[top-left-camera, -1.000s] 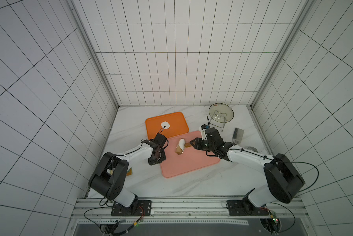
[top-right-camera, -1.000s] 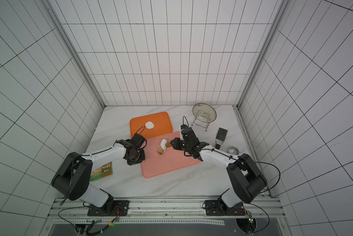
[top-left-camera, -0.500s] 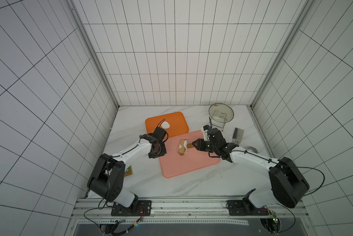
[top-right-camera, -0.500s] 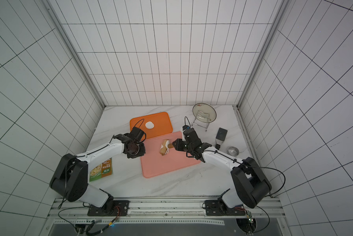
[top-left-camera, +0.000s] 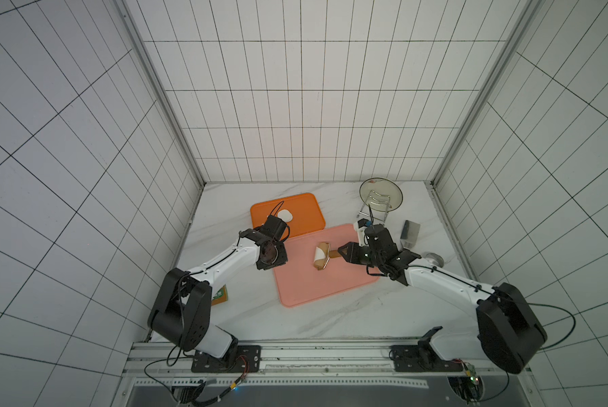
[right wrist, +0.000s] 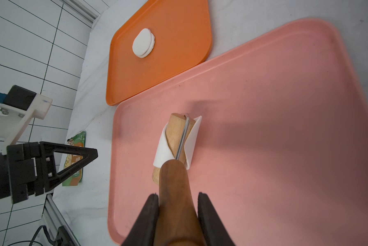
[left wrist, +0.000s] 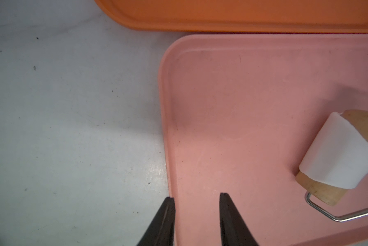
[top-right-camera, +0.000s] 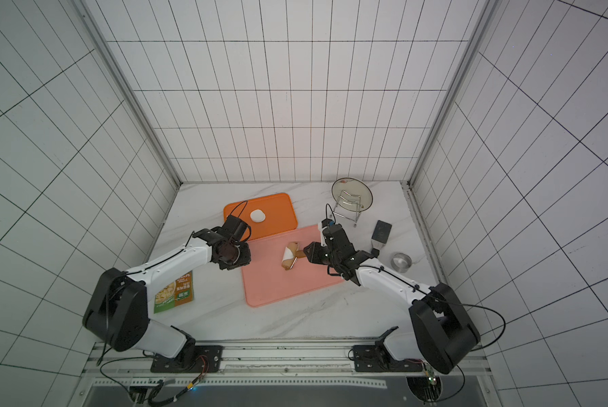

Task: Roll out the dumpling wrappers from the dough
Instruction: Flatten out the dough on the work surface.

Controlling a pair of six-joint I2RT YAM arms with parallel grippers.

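Note:
A thin white sheet of dough [right wrist: 164,147] is wrapped round the wooden drum of a roller [top-left-camera: 322,255] over the pink tray [top-left-camera: 330,285]. The left wrist view shows the dough [left wrist: 340,153] on the drum too. My right gripper [right wrist: 177,194] is shut on the roller's wooden handle [right wrist: 174,208]. The dumpling wrappers [top-left-camera: 285,215], a small stack of round white discs, lie on the orange tray [top-left-camera: 306,211] and also appear in the right wrist view [right wrist: 143,42]. My left gripper [left wrist: 197,196] stands open and empty over the pink tray's left edge [left wrist: 166,127].
At the back right a glass lid [top-left-camera: 380,199] leans in a wire rack. A grey scraper [top-left-camera: 410,232] and a steel ring cutter [top-right-camera: 400,261] lie right of the pink tray. A green food packet [top-right-camera: 174,292] lies under the left arm.
My left gripper's jaws have opened, and its wrist has shifted a little toward the orange tray. The roller with the dough has moved slightly to the right in my right gripper.

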